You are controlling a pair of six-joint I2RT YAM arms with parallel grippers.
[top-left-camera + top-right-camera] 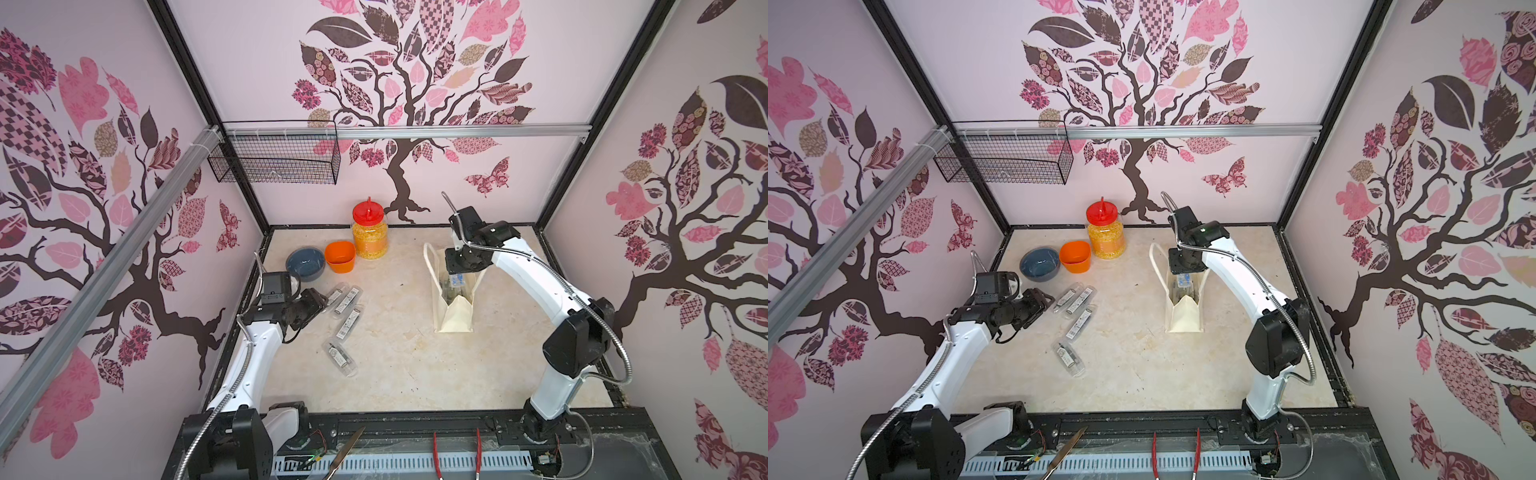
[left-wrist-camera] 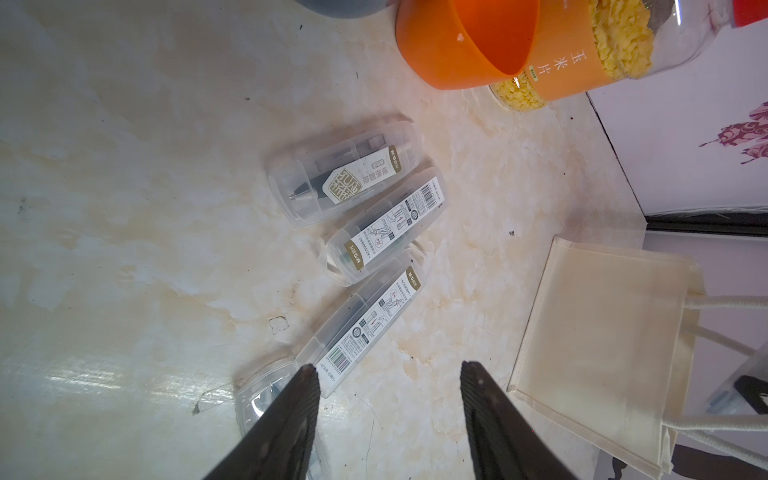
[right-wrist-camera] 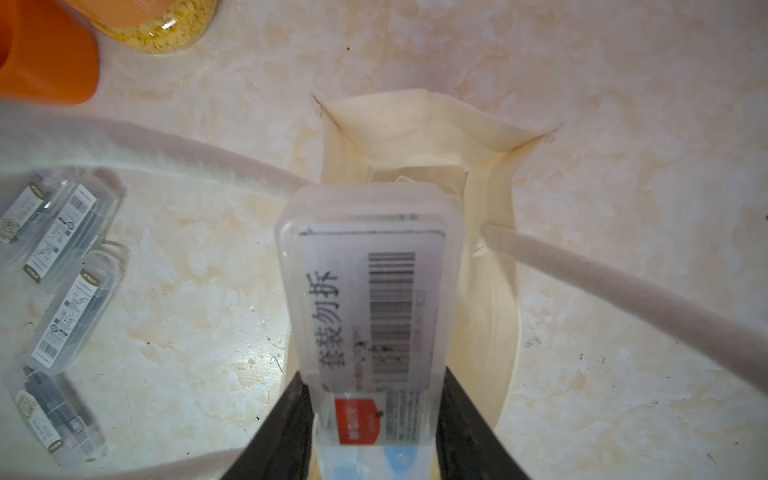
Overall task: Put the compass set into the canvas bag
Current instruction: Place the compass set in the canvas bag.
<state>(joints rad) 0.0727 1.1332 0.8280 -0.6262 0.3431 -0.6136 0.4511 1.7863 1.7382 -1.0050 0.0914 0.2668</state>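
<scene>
- The right pincer (image 3: pixel 376 386) is clamping a clear plastic compass set (image 3: pixel 370 291) by its upper end, with the jaws closed on both sides of the case.
- The case is hanging end-down over the open mouth of the canvas bag (image 1: pixel 455 318), which is standing upright on the tabletop (image 1: pixel 407 365). Its lower end is sitting at or just inside the rim; how deep is hard to tell.
- The step in hand is the insertion, and it is looking close to done, but the case is not yet released.
- The next move is calling for a straight descent between the bag handles (image 3: pixel 623 291), then parting the jaws so the case drops clear of the cloth walls.
- The left pincer (image 2: pixel 388 368) is hovering open and empty by the spare cases (image 2: pixel 365 316), which are lying well apart from the bag.
</scene>
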